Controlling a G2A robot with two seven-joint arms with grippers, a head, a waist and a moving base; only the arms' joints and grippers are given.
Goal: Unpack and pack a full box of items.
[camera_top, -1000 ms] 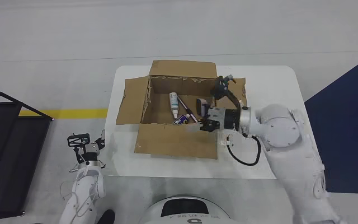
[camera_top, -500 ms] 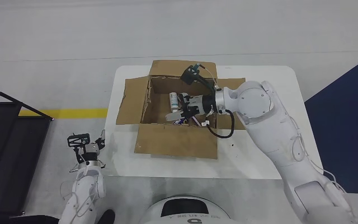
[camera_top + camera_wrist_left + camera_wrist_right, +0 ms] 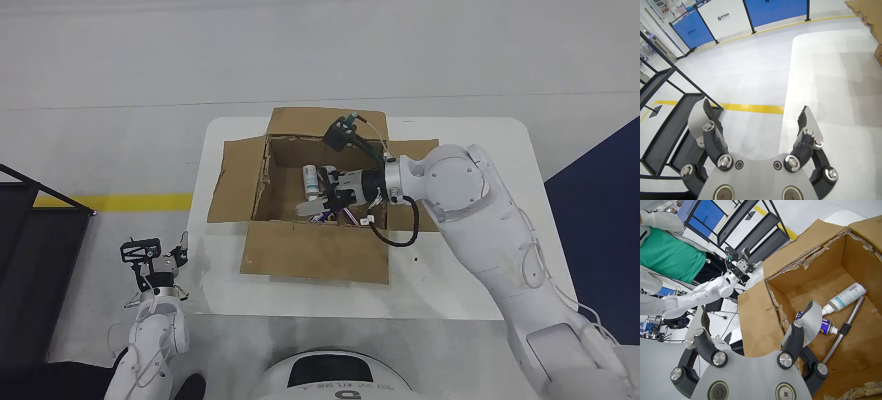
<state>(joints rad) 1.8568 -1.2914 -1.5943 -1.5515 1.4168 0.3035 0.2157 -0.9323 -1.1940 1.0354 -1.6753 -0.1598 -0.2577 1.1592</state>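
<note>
Logo print on blue partition panel & white panel beside it. Barcode w/ digits on white bottle label, too small to read.

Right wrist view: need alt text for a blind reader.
The open right gripper hangs at an open cardboard box with torn edges, one finger in front of a blue spray can lying on the box floor. Beside the can lie a white bottle with a teal label and a metal rod with a black collar.

surface: white table, rounded corners | on it: open cardboard box, flaps spread, left flap at the table's left edge
</note>
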